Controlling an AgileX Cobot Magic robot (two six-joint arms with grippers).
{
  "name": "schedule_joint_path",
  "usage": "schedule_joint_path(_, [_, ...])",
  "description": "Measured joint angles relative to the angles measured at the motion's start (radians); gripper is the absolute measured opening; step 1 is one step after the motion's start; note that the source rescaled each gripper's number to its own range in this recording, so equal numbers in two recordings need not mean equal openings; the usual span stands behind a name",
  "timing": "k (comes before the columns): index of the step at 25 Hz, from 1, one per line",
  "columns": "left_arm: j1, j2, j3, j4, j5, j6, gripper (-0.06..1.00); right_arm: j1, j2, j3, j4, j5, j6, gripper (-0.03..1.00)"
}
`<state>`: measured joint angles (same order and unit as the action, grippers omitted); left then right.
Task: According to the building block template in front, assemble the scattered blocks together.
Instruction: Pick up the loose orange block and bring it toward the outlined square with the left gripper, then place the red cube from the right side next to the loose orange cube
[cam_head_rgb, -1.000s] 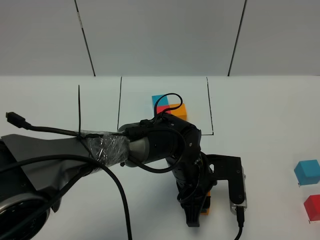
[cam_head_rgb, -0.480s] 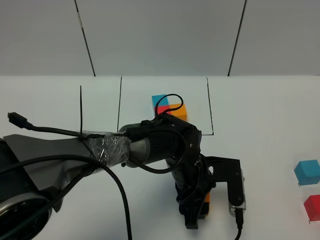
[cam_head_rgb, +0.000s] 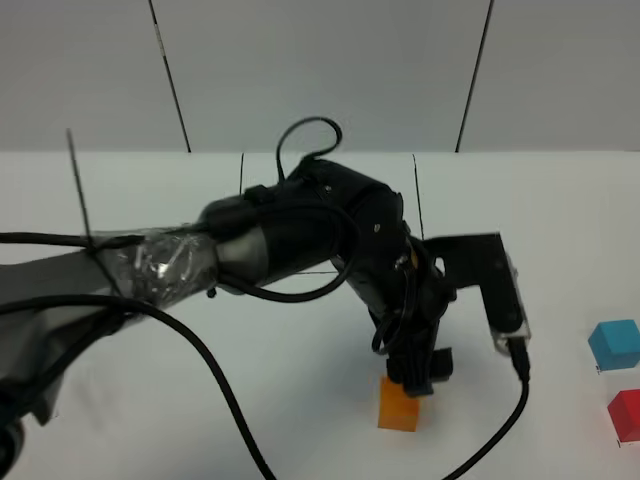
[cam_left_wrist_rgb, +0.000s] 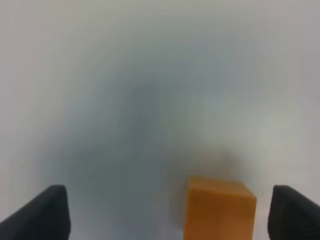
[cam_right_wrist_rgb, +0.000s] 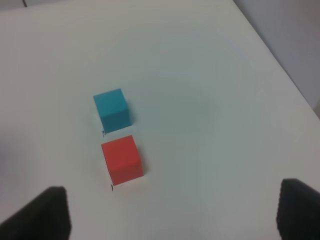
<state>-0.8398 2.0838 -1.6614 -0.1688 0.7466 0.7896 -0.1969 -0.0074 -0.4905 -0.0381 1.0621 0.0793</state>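
Note:
An orange block (cam_head_rgb: 399, 405) stands alone on the white table near the front middle. My left gripper (cam_head_rgb: 420, 380) hangs just above and behind it, open, touching nothing. In the left wrist view the orange block (cam_left_wrist_rgb: 220, 209) sits low between the wide-spread fingertips (cam_left_wrist_rgb: 44, 214), nearer one side, and my left gripper (cam_left_wrist_rgb: 169, 215) is clear of it. A light blue block (cam_head_rgb: 613, 343) and a red block (cam_head_rgb: 627, 415) lie at the far right. The right wrist view shows the blue block (cam_right_wrist_rgb: 112, 111) and red block (cam_right_wrist_rgb: 122, 160) ahead of my open, empty right gripper (cam_right_wrist_rgb: 170, 215). The template's cubes are hidden behind the left arm.
Thin black lines of the template's outline (cam_head_rgb: 416, 195) show on the table behind the left arm. The arm's bulky wrist and its camera bracket (cam_head_rgb: 495, 280) hover over the table's middle. A loose cable (cam_head_rgb: 505, 420) hangs from the bracket. The table's right edge (cam_right_wrist_rgb: 280, 75) runs well away from the blue and red blocks.
The left gripper has opened and let go of the orange block, then lifted up and back. The block stays on the table. The arm now covers the template's cubes.

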Motion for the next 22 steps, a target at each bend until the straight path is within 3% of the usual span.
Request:
schedule_joint_path(3, [0.001, -0.087, -0.026, 0.106, 0.004, -0.167, 0.99, 0.0, 0.0, 0.0, 0.0, 0.0, 0.0, 0.76])
schedule_joint_path(7, [0.023, -0.212, -0.03, 0.354, 0.082, -0.436, 0.9, 0.0, 0.0, 0.0, 0.0, 0.0, 0.0, 0.76])
schedule_joint_path(9, [0.05, -0.262, -0.03, 0.493, 0.187, -0.574, 0.85, 0.0, 0.0, 0.0, 0.0, 0.0, 0.0, 0.76])
schedule_joint_path(12, [0.101, -0.325, -0.03, 0.63, 0.387, -0.742, 0.76, 0.0, 0.0, 0.0, 0.0, 0.0, 0.0, 0.76])
schedule_joint_path(14, [0.149, -0.363, -0.03, 0.666, 0.446, -0.839, 0.71, 0.0, 0.0, 0.0, 0.0, 0.0, 0.0, 0.76])
schedule_joint_path(17, [0.21, -0.439, -0.02, 0.652, 0.447, -0.954, 0.68, 0.0, 0.0, 0.0, 0.0, 0.0, 0.0, 0.76])
schedule_joint_path(22, [0.223, -0.625, 0.038, 0.649, 0.449, -1.006, 0.66, 0.0, 0.0, 0.0, 0.0, 0.0, 0.0, 0.76])
